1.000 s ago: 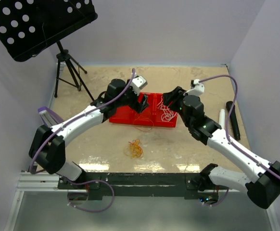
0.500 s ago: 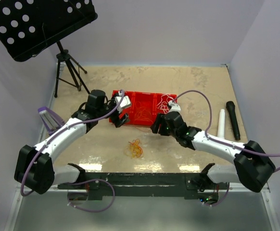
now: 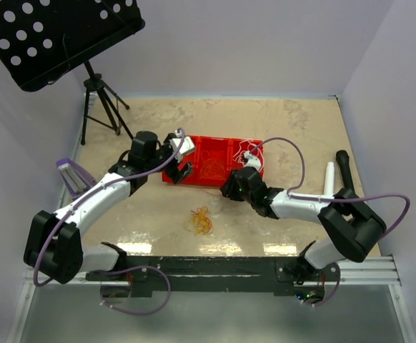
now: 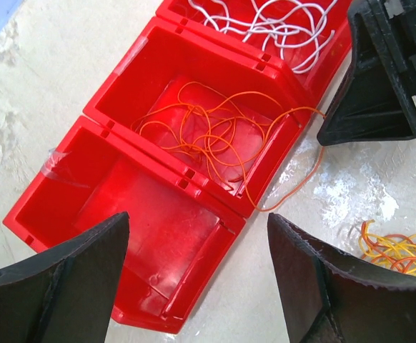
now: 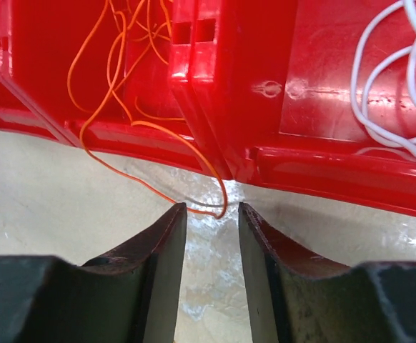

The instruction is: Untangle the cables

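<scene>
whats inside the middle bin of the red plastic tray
A loose tangle of thin orange cable fills the red plastic tray's middle compartment, one loop trailing over the rim onto the beige table. The bin's red bottom shows between strands; nothing is hidden.

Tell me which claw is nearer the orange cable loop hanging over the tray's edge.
Right. The right claw sits just short of the orange cable loop at the tray rim; the left claw hovers over its end compartment.

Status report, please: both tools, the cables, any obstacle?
Left tool open, empty, over red tray. Right tool closing, orange cable loop at its tips, hanging over tray rim. No obstacle seen.
</scene>
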`<state>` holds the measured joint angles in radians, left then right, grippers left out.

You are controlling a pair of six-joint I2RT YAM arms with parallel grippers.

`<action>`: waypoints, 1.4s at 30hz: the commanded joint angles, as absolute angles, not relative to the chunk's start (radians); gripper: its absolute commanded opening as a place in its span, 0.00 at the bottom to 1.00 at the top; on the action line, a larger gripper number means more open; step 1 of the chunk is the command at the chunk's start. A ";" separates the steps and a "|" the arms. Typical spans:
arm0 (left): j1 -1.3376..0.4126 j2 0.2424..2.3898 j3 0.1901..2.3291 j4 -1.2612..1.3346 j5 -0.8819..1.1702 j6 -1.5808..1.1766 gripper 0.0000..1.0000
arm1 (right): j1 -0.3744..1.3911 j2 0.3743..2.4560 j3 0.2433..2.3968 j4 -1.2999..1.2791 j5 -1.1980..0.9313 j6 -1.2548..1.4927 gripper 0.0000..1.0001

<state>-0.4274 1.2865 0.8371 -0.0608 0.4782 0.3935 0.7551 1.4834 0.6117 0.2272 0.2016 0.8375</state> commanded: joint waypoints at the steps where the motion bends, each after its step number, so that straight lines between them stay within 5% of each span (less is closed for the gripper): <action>1: -0.423 1.295 0.925 -0.133 0.431 0.365 0.82 | 0.788 1.485 0.606 0.336 0.273 0.882 0.38; 11: -0.423 1.284 0.989 -0.297 0.399 0.380 0.82 | 0.816 1.540 0.606 0.350 0.356 0.917 0.23; 18: -0.417 1.243 1.029 -0.310 0.402 0.350 0.82 | 0.822 1.445 0.652 0.270 0.408 0.904 0.00; 26: -0.413 1.223 1.074 -0.337 0.405 0.308 0.80 | 0.819 1.402 0.889 0.104 0.483 0.781 0.00; 42: -0.410 1.121 0.986 -0.262 0.425 0.265 0.78 | 0.752 1.862 1.376 -0.175 0.606 0.621 0.00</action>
<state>-0.4179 1.1496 1.0130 -0.3038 0.4129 0.2871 0.7494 1.8408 1.2827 -0.0551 0.5373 0.6659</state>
